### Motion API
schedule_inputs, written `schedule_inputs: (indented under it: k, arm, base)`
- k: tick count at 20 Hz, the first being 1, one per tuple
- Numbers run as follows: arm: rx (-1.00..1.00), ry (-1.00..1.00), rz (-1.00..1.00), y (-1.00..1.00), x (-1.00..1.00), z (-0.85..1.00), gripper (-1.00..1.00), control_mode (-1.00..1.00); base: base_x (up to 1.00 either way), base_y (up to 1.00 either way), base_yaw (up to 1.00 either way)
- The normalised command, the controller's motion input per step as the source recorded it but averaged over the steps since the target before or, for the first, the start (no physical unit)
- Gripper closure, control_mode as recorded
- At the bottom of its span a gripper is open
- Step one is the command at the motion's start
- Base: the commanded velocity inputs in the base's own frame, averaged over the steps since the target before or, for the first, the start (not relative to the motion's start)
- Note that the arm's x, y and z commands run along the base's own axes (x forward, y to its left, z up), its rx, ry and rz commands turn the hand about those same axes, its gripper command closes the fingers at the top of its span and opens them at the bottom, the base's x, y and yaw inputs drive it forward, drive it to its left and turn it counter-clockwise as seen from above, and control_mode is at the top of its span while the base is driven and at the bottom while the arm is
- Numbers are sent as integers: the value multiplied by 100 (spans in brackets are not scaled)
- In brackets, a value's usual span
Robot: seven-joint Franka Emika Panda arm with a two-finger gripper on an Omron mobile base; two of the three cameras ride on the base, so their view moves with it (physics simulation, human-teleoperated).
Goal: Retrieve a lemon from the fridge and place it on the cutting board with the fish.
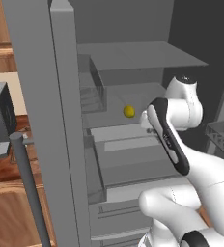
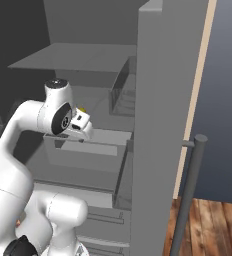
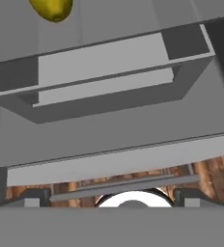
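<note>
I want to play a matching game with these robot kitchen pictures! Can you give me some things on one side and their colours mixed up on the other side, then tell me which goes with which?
Things:
1. lemon
2. fridge
3. robot arm
4. kitchen floor

Colours:
A. white with dark joints
B. brown wood planks
C. bright yellow
D. grey

Right pairs: 1-C, 2-D, 3-A, 4-B.

The lemon sits on a shelf inside the open fridge, and the robot arm is reaching in toward it.
</note>
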Motion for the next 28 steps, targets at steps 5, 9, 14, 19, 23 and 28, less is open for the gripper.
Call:
schedule_inputs:
  k: [5,9,14,19,23,28]
  arm:
    - [-22,-2,2,11,14,52,-100,-100]
    - [-20,-8,5,8,9,39,-100,-100]
    - [0,-12,17,-19,13,0,-100,-100]
    - [0,-14,1,-1,3,-10,-100,-100]
    - [0,-9,0,0,1,-5,-100,-100]
    - [0,-6,0,7,14,-1,-100,-100]
  base:
    - [0,0,0]
    - [0,0,0]
    - [0,0,0]
    - [0,0,0]
    - [0,0,0]
    - [0,0,0]
